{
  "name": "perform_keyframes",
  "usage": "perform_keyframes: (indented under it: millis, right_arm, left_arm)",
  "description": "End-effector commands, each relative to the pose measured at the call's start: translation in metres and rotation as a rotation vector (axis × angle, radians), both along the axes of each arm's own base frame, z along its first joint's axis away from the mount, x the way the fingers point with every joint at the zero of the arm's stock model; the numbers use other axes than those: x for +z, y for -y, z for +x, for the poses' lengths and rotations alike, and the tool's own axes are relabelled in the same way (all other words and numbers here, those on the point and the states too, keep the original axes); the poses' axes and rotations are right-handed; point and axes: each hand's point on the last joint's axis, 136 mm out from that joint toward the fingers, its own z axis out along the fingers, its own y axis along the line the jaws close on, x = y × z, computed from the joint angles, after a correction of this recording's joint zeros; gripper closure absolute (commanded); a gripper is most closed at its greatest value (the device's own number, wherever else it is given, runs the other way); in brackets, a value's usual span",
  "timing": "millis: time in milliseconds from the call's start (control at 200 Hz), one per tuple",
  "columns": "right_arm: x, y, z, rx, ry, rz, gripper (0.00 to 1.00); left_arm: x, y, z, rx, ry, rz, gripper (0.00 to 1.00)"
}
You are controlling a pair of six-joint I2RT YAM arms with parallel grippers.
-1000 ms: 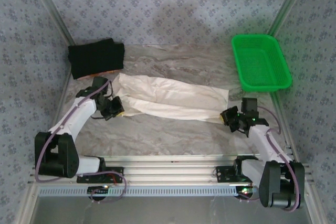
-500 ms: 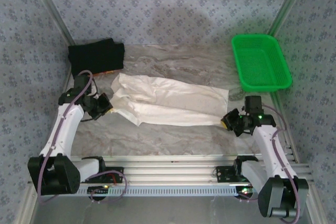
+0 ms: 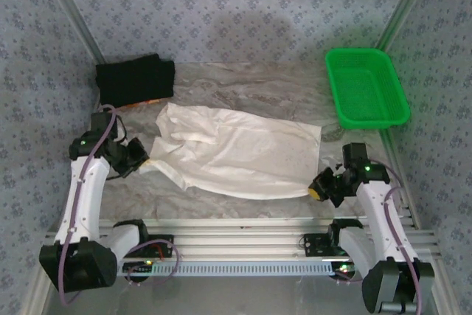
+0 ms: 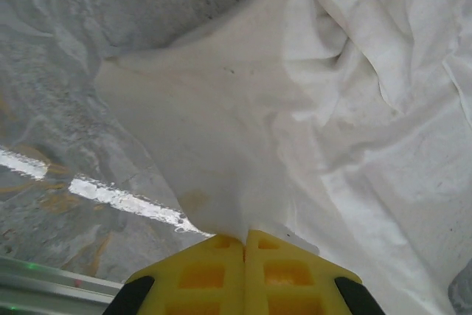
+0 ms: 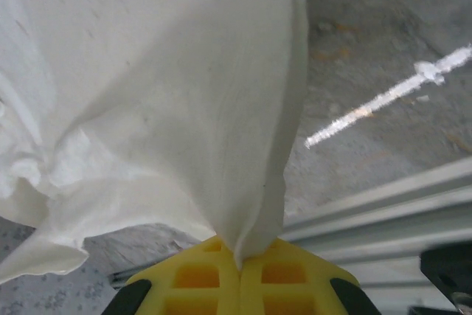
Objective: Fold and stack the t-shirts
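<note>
While both arms reach in from the near edge, the cream-white t-shirt [image 3: 236,154] lies spread between them across the middle of the table [image 3: 243,79], wider at its left end and narrowing toward the right. The left hand [image 3: 141,158] is closed tight on the shirt's near left corner. In the left wrist view its yellow fingers [image 4: 199,274] meet with the cloth pinched in the seam between them, and the fabric fans away from there in broad, soft folds. The right hand [image 3: 317,184] is clamped in the same way on the near right corner (the right wrist view shows the cloth gathered into a narrow pleat where it enters the closed yellow fingers [image 5: 284,278]). Aluminium rails [image 5: 369,215] at the table's near edge run just beyond that pleat. Whether the shirt's near hem is clear of the marbled surface I cannot tell. The black t-shirt [image 3: 135,79] sits folded in the far left corner of the table, with an orange bit [image 3: 145,103] showing at its near edge. It is near the cream shirt's far left corner. A green mesh basket [image 3: 366,90] stands at the far right, apart from both shirts.
</note>
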Motion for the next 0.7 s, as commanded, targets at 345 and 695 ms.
perform_keyframes:
  millis: [345,695]
  right_arm:
    - [-0.017,-0.001,-0.042,0.117,-0.128,-0.061,0.95]
    - [-0.002,-0.001,0.007,0.119,-0.057,-0.084,0.95]
  left_arm:
    - [-0.016,-0.016,-0.037,0.088,-0.085,0.060,1.00]
    - [0.001,-0.014,0.013,-0.014,-0.001,0.119,1.00]
